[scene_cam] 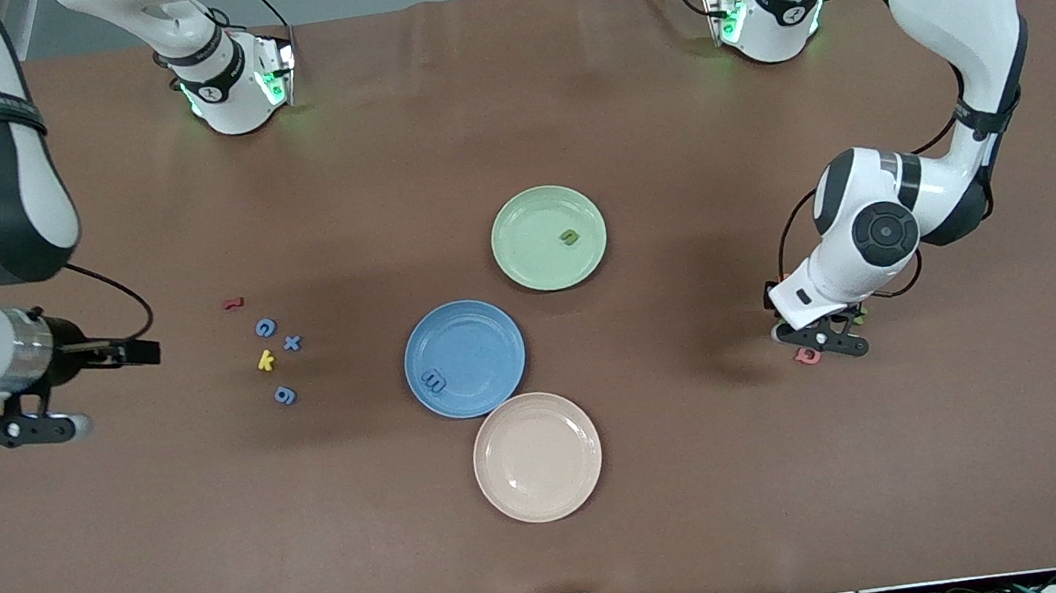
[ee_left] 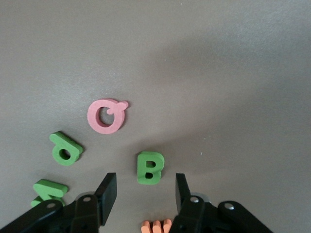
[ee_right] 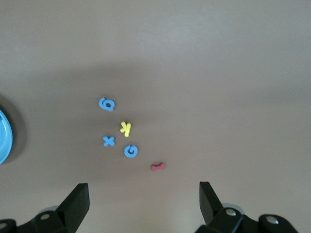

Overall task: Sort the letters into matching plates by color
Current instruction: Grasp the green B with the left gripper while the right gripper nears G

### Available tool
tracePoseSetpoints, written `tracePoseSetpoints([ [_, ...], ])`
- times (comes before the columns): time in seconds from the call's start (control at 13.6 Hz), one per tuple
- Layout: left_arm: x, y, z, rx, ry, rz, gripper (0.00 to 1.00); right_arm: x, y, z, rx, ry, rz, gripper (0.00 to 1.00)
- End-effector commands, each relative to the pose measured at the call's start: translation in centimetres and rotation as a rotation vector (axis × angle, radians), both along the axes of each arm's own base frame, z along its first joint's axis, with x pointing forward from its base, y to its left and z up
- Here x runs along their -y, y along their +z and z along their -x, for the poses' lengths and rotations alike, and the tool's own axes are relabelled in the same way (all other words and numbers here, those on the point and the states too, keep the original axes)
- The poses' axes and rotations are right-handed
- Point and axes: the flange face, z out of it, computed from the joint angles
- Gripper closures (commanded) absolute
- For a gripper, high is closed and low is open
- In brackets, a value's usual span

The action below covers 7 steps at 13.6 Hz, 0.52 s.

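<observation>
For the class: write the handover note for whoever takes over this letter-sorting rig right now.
Left gripper: low over the table, jaws open astride the green B, not yet gripping.
Right gripper: open, moving, off to one side of the blue letters.
Done: one green letter in the green plate, one blue letter in the blue plate.
Left: three green, three blue still on the table.

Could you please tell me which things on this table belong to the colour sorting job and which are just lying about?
Part of the job:
blue plate
green plate
blue letters
green letters

Just lying about:
beige plate
pink letter
yellow letter
red letter
orange letter
</observation>
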Motion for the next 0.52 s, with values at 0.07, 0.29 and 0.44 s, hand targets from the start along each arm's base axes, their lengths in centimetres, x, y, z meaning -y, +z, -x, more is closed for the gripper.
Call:
tracePoseSetpoints([
  [0.07,-0.6,-0.9,0.0,0.013,-0.013,0.012,0.46,-0.1,1.7,3.4,0.017,0.016,0.008,0.0],
  [0.29,-0.7,-1.4,0.1,0.006,-0.012,0.013,0.49,-0.1,0.6,5.3,0.052,0.015,0.003,0.0],
  [0.44,-0.6,-1.6,0.0,0.01,-0.012,0.016,0.5,-0.1,-2.0,6.8,0.069,0.013,-0.004,0.0],
])
